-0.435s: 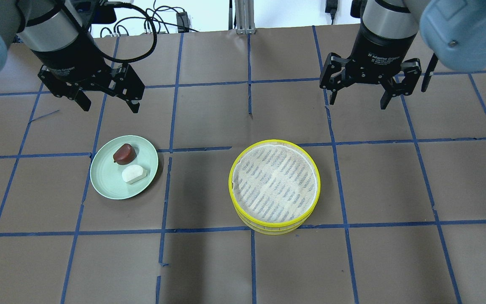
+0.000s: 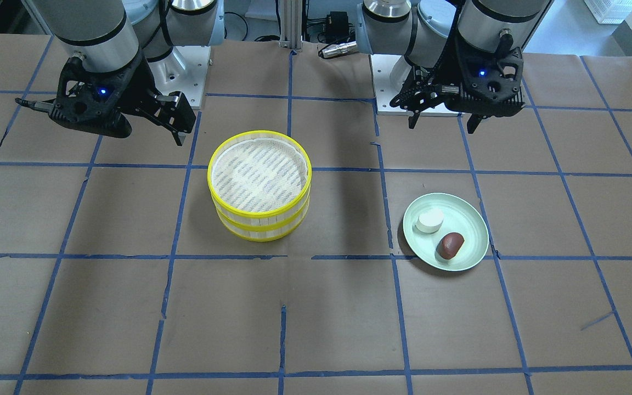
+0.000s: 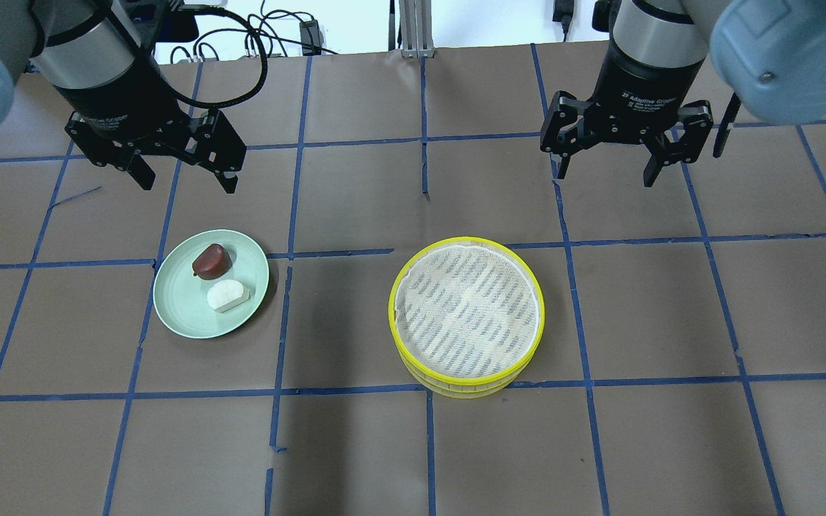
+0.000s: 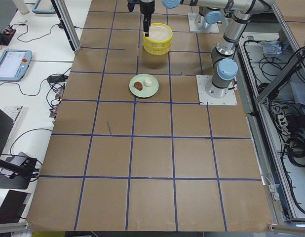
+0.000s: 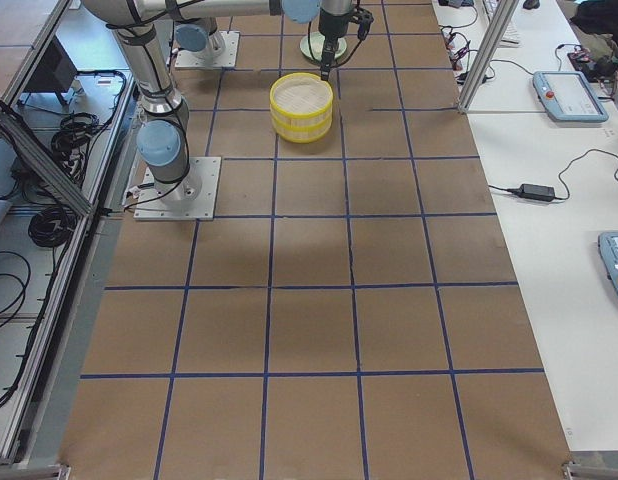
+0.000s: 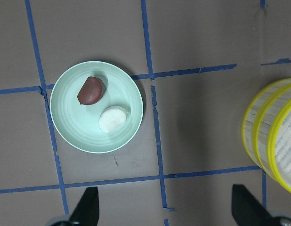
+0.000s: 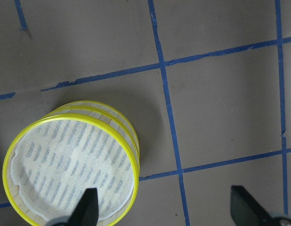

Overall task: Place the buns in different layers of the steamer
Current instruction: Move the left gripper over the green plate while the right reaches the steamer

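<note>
The steamer (image 3: 467, 317) stands with its two yellow-rimmed layers stacked and the top mesh floor bare; it also shows in the front view (image 2: 260, 185) and the right wrist view (image 7: 70, 167). The white bun (image 3: 227, 295) and the reddish-brown bun (image 3: 211, 260) lie side by side on a pale green plate (image 3: 183, 304), also in the left wrist view (image 6: 113, 118) (image 6: 91, 90). My left gripper (image 3: 183, 172) is open and empty, hovering above the table beyond the plate. My right gripper (image 3: 605, 163) is open and empty, hovering beyond the steamer to its right.
The table is covered in brown paper with a blue tape grid (image 3: 424, 136). Robot bases and cables (image 2: 332, 33) stand at the robot's edge. Monitors and cables lie off the table edge in the side views (image 4: 12, 61).
The right gripper has not moved. The left gripper, buns, plate and steamer have not moved.
</note>
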Tool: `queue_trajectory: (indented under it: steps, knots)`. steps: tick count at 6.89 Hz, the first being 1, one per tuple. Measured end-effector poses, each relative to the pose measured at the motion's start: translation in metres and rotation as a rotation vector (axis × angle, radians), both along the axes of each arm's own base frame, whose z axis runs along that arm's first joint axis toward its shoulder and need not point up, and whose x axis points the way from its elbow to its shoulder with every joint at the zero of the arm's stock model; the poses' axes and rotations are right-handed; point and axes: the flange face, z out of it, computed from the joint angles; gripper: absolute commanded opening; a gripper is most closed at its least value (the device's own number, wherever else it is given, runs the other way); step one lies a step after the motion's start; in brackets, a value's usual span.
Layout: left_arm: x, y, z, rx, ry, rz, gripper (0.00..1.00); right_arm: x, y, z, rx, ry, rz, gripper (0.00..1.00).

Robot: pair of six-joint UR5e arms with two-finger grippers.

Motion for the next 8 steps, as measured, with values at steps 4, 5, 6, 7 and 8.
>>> queue_trajectory:
  steps: [4,5,6,7,8]
  knots:
    - [0.007,0.008,-0.008,0.013,-0.02,-0.004,1.0,0.009,0.011,-0.028,0.052,0.007,0.016,1.0]
    - [0.014,0.007,-0.02,0.029,-0.023,0.002,1.0,0.016,0.016,-0.04,0.064,0.008,0.032,1.0]
    - [0.025,0.003,-0.037,0.035,-0.023,0.008,1.0,0.027,0.022,-0.058,0.064,0.012,0.059,1.0]
    - [0.04,-0.003,-0.055,0.027,-0.021,0.006,0.99,0.038,0.031,-0.085,0.055,0.016,0.086,1.0]
    - [0.059,-0.008,-0.074,0.02,-0.016,0.007,0.99,0.043,0.042,-0.114,0.051,0.018,0.102,1.0]
